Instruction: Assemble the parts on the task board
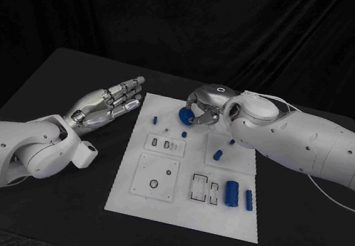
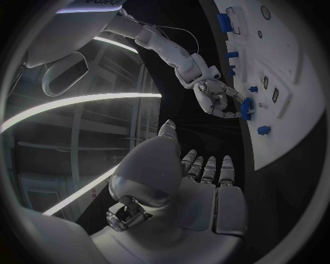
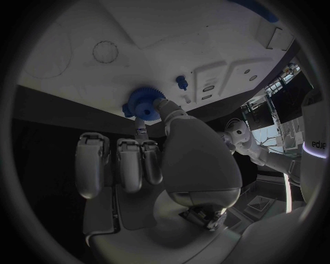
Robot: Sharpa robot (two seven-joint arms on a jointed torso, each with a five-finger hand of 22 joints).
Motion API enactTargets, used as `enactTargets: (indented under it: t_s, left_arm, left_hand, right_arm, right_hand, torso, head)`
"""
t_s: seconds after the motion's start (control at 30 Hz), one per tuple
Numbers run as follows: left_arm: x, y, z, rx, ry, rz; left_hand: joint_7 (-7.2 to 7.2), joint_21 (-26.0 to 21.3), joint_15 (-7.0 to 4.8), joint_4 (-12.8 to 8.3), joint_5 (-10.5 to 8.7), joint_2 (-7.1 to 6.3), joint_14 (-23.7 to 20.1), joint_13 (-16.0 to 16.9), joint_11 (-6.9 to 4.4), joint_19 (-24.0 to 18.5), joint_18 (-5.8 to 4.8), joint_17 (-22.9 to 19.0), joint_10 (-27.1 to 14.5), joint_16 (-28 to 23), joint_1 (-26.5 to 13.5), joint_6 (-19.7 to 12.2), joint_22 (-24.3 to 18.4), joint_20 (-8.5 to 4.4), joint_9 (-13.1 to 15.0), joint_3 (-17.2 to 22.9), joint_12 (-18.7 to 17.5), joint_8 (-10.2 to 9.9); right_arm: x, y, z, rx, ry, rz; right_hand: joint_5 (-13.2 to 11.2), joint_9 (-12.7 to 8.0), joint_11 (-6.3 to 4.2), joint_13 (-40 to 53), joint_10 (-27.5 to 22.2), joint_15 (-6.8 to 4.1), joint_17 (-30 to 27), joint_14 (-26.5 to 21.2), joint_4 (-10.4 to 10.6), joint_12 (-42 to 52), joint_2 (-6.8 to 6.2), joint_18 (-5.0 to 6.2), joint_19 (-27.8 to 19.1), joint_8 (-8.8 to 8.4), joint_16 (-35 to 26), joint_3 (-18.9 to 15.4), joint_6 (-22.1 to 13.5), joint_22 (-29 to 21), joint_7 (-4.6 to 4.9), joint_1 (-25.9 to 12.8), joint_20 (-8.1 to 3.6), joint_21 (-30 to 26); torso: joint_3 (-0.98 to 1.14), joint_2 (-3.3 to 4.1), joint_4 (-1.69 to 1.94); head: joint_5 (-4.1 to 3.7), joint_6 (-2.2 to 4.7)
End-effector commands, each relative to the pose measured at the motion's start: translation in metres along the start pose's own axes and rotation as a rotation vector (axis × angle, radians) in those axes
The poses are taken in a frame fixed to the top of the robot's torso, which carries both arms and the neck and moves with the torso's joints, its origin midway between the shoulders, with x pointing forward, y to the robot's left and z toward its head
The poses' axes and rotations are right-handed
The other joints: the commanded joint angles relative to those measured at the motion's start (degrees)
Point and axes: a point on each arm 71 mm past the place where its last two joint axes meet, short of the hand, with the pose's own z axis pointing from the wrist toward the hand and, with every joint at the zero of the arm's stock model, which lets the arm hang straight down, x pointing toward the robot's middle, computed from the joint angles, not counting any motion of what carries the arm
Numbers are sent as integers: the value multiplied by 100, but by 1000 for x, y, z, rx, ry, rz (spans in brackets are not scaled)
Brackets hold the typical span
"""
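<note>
**Gear in hand at the far edge, most parts still loose**

Assembly looks to be at an early stage. The right hand (image 1: 204,108) is at the far edge of the task board (image 1: 183,210), pinching a blue gear (image 1: 184,117) between thumb and fingertips; the right wrist view shows the toothed wheel (image 3: 142,104) gripped right at the board's edge, near a small blue peg (image 3: 181,82) that stands upright in the plate. Whether the gear is already resting on the board or held just above it, I cannot tell.

The left hand (image 1: 107,103) holds nothing. It hovers flat and wide just beside the board's left edge, fingers straight and pointing away from the robot.

Several blue pieces seem to wait their turn: two short cylinders (image 1: 239,196) lie side by side near the right edge on the near half, and a few small pegs (image 1: 217,155) are scattered across the far half, one (image 1: 154,120) close to the left edge. Outlined recesses (image 1: 204,188) on the near half and a square panel with round holes (image 1: 156,176) look unfilled. My judgement is that seating the gear is the step in hand, and the cylinders and most slots remain to be done.

The board lies on a black table (image 1: 56,77), matte and dark. Behind it hangs black drapery. The left wrist view catches long strips of ceiling light (image 2: 82,102) overhead.
</note>
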Motion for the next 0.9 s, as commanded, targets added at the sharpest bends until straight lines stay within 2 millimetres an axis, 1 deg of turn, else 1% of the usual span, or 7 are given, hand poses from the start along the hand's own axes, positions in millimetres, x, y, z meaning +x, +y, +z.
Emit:
enactTargets:
  t_s: [0.03,0.27,0.43,0.5,0.73,0.9]
  left_arm:
    - [1,-11,1,155,10,-14]
    - [2,-11,2,154,14,-16]
    - [2,-11,2,152,14,-16]
    - [2,-11,2,151,14,-16]
    - [1,-10,1,148,13,-16]
    - [1,-10,2,147,15,-16]
  left_hand:
    - [20,-34,34,2,30,16,-1,-6,25,7,81,-9,0,-21,49,9,-10,35,5,48,-20,5]
    - [28,-34,42,-1,46,22,-1,-6,32,7,82,-9,0,-21,58,13,-10,44,6,54,-20,6]
    - [30,-34,44,-3,53,23,-1,-6,35,7,82,-9,0,-21,62,9,-10,47,5,57,-20,5]
    - [30,-34,44,-3,53,23,-1,-6,35,7,82,-9,0,-21,62,9,-10,47,5,57,-20,5]
    - [34,-34,46,-5,63,25,-1,-6,38,7,83,-9,0,-21,68,12,-10,51,6,61,-20,5]
    - [36,-34,49,-7,70,26,-1,-6,39,7,84,-9,0,-21,73,12,-10,53,5,63,-20,5]
  right_arm:
    - [5,8,1,-36,8,4]
    - [5,11,2,-48,3,6]
    - [4,13,2,-56,-12,8]
    - [4,14,1,-57,-17,8]
    - [2,18,-1,-71,-39,14]
    - [3,22,0,-74,-26,16]
  right_hand:
    - [-15,747,48,1505,591,31,1465,595,-9,20,28,-77,232,-45,-16,37,-66,1045,12,6,36,26]
    - [-21,715,59,1505,591,42,1457,593,-11,20,21,-75,229,-123,-22,70,-150,1044,23,-18,50,19]
    - [-44,677,66,1505,591,50,1445,590,-8,20,6,-73,225,-213,-31,97,-232,1043,30,-52,61,12]
    - [-45,657,57,1505,591,46,1442,589,-14,20,-3,-73,226,-265,-33,115,-287,1045,12,-59,63,12]
    - [-45,655,55,1505,591,45,1428,586,-14,20,-5,-72,225,-269,-43,116,-290,1045,10,-62,62,11]
    - [-15,632,35,1505,591,30,1425,585,-23,20,-15,-70,223,-332,-45,142,-357,1044,-15,-74,54,6]
  torso:
    - [1,-4,-3]
    - [-3,-4,1]
    - [-6,-4,0]
    - [-4,-3,-3]
    - [3,-4,-8]
    - [4,-5,-3]
  head:
    - [-1,-15]
    - [-8,-30]
    - [-3,-30]
    - [3,-30]
    - [12,-41]
    - [-2,-45]
